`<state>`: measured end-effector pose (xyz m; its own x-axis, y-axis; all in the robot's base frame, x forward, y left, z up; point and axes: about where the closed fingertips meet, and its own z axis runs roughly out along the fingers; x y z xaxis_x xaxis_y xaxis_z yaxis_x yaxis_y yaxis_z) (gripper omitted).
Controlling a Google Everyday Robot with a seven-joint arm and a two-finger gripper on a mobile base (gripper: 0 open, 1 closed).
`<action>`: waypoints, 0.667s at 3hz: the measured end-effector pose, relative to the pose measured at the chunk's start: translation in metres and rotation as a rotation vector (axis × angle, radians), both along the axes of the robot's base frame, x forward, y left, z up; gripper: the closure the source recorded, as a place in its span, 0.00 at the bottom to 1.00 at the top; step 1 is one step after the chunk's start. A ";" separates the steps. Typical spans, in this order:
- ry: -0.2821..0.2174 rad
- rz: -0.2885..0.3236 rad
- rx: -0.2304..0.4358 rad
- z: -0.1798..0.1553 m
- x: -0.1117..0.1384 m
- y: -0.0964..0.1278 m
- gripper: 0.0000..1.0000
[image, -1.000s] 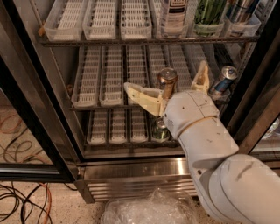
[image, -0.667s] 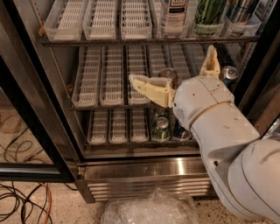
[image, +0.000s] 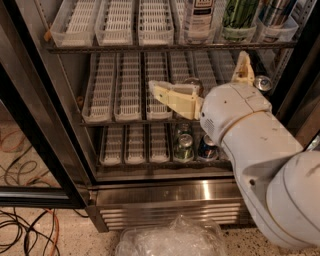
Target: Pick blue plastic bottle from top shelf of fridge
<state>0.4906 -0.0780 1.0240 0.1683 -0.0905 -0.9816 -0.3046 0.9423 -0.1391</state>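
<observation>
The gripper [image: 198, 72] is at the open fridge [image: 165, 195], in front of the middle rack [image: 125, 121]. Its two fingers are wide apart and hold nothing. The blue bottle [image: 198, 17] stands on the top shelf [image: 125, 48], above the gripper, beside a green bottle [image: 240, 15]

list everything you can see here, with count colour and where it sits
clear plastic bottle with pale blue-white and navy label: one, top shelf, right of centre
green bottle: one, top shelf, next lane right
white slotted plastic lane trays: many, white, all three racks
small metal cans: at least four, silver, green, blue, middle and bottom racks
stainless-steel fridge: one, silver with black frame, fills the view
crumpled clear plastic: one, floor in front
cables: several, orange and black, floor left
cream two-finger gripper: one, open, before the middle rack
white arm: one, lower right
</observation>
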 end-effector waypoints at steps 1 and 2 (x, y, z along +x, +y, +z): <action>0.069 0.017 0.013 0.000 0.003 0.001 0.00; 0.082 0.019 0.001 -0.003 0.002 0.003 0.00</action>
